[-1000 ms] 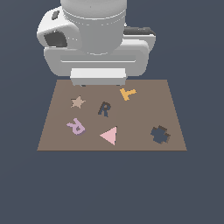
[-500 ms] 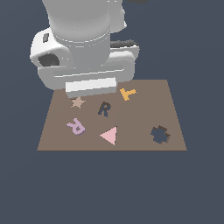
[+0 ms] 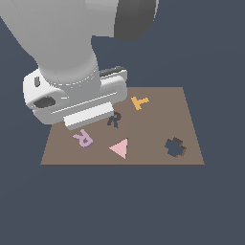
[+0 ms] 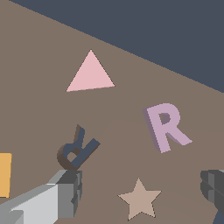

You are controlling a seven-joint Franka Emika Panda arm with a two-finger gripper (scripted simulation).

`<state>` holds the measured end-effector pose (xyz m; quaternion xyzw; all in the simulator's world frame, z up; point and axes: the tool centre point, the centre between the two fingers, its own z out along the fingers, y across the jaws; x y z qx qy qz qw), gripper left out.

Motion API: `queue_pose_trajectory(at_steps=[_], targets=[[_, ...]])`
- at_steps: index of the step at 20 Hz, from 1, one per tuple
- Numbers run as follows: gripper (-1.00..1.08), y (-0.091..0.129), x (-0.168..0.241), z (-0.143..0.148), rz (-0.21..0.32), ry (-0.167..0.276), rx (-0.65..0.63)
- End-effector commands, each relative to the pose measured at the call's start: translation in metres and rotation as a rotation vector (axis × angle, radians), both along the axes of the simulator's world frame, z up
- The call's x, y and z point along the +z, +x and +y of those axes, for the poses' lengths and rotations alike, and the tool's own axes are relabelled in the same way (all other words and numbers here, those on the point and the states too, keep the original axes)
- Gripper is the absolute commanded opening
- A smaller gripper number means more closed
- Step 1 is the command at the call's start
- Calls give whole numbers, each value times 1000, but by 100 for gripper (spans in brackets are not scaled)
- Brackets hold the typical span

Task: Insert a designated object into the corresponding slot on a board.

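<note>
From my end the gripper [image 4: 140, 197] hangs wide open and empty, star between its fingers, lilac R [image 4: 166, 127] lying beside that, R slot [image 4: 76, 151] nearby. Closing now probably misses the R.

lilac r [image 3: 83, 139], pink triangle [image 3: 119, 148], orange t [image 3: 139, 102] on brown board [image 3: 158, 129]
</note>
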<state>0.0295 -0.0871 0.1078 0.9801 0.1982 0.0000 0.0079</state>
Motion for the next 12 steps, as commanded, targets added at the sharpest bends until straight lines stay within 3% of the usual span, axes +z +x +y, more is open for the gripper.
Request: queue_pose_trajectory(at_steps=[1, 12], targets=[[100, 8, -12, -9, 1, 4, 65], [100, 37, -48, -31, 4, 13, 268]])
